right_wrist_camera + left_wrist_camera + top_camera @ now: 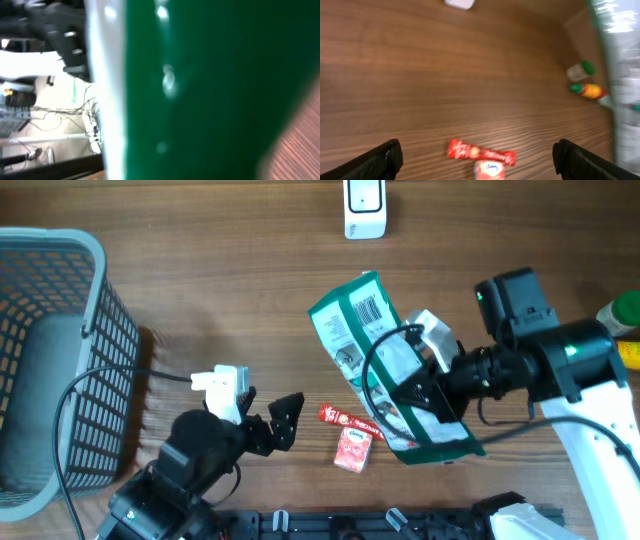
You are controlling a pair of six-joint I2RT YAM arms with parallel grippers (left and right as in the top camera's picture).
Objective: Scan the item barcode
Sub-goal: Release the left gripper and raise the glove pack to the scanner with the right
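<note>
**Green bag held near the scanner, barcode upward**

The green-and-white bag [350, 340] is over the middle of the table [200, 280], pinched by the right gripper [425, 370], whose jaws are pressed together on the bag's mid-section. In the right wrist view the bag fills the middle of the frame. The barcode [371, 308] lies near the bag's far end and faces up. That end is near the white scanner [364, 208] at the table's far edge, without touching it.

The bag appears to be a light, soft, glossy film pouch. It will probably sag and crease, and it may slip. A hold well clear of the barcode seems best, so the printed panel stays flat and uncovered.

The left gripper [265, 415] hovers with jaws spread wide and holds nothing. Just beside the bag's near end lie a red candy bar [345, 419] and a small red packet [353, 450]. A plastic basket [90, 310] stands at the left edge and bottles [622, 310] at the right. Nothing lies between bag and scanner.
</note>
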